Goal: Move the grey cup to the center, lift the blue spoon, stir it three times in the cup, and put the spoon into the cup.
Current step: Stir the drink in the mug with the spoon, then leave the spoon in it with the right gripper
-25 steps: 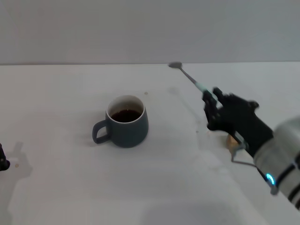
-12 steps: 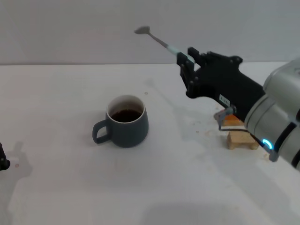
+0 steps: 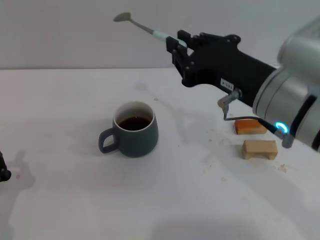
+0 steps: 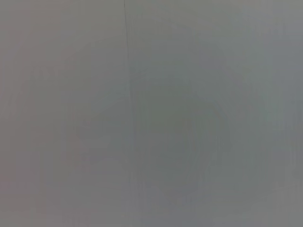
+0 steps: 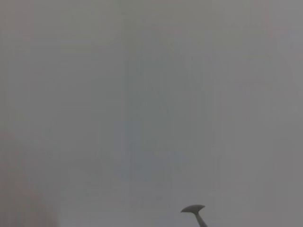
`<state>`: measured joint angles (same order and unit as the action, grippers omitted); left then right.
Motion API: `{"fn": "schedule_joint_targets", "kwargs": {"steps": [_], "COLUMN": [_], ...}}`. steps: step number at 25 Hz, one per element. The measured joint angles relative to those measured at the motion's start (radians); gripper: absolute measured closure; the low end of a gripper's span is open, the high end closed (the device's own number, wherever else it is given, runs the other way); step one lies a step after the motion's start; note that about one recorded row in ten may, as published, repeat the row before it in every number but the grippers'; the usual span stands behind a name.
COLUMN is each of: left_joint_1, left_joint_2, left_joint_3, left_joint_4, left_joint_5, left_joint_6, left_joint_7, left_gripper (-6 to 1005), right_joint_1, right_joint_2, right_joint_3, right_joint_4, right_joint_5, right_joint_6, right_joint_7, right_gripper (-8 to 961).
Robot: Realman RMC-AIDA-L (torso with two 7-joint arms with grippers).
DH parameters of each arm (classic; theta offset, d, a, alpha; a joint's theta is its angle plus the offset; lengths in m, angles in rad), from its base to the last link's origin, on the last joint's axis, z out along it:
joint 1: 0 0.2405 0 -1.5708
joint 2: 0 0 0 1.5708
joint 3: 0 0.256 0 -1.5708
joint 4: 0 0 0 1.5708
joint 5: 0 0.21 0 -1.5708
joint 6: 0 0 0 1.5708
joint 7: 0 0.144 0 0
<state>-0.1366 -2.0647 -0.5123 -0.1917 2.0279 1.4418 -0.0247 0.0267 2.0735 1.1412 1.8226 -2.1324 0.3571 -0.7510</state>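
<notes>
The right gripper (image 3: pixel 179 46) is up higher and further left than half a second ago, jaws clamped on the blue spoon (image 3: pixel 145 28), whose bowl now pokes out above the grey cup (image 3: pixel 133 130). The cup hasn't budged on the counter (image 3: pixel 70 200). Two wooden blocks (image 3: pixel 255 137) now sit uncovered. The left gripper (image 3: pixel 3 170) is parked at the counter's edge; I cannot tell its jaws.

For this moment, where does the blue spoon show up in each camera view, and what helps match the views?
Head view: the blue spoon is held aloft by the right end effector, bowl end pointing up and toward the robot's left, above the grey cup.
Left wrist view: not in it.
Right wrist view: only the spoon's metal bowl shows at the picture's edge.
Shared landmark: the spoon's bowl, in the head and right wrist views.
</notes>
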Motion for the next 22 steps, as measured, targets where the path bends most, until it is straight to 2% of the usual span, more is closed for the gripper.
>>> {"fn": "schedule_joint_targets", "kwargs": {"steps": [5,8,9,10,14,16,18,19,22], "left_joint_1": [0.001,0.001,0.0,0.0,-0.001,-0.001,-0.001,-0.001,0.0], "left_joint_2": [0.0,0.0,0.001,0.001,0.003,0.003,0.003,0.003,0.003], "left_joint_3": [0.0,0.0,0.0,0.0,0.0,0.0,0.0,0.0,0.0], "left_joint_4": [0.0,0.0,0.0,0.0,0.0,0.0,0.0,0.0,0.0], "left_joint_5": [0.0,0.0,0.0,0.0,0.0,0.0,0.0,0.0,0.0], "left_joint_6": [0.002,0.003,0.008,0.009,0.01,0.012,0.012,0.014,0.02], "left_joint_7": [0.0,0.0,0.0,0.0,0.0,0.0,0.0,0.0,0.0], "left_gripper": [1000,1000,1000,1000,1000,1000,1000,1000,1000], "right_joint_1": [0.034,0.073,0.101,0.101,0.15,0.16,0.193,0.235,0.272], "right_joint_2": [-0.001,-0.001,-0.001,-0.001,-0.001,-0.001,-0.001,-0.001,0.0], "right_joint_3": [0.037,0.076,0.106,0.106,0.179,0.192,0.23,0.264,0.276], "right_joint_4": [0.044,0.08,0.105,0.105,0.177,0.191,0.209,0.209,0.206], "right_joint_5": [-0.095,-0.16,-0.19,-0.19,-0.229,-0.236,-0.25,-0.253,-0.269], "right_joint_6": [0.117,0.251,0.342,0.342,0.549,0.577,0.652,0.718,0.776], "right_joint_7": [0.149,0.242,0.294,0.294,0.364,0.378,0.41,0.435,0.461], "right_gripper": [785,784,783,783,780,779,778,778,776]}}
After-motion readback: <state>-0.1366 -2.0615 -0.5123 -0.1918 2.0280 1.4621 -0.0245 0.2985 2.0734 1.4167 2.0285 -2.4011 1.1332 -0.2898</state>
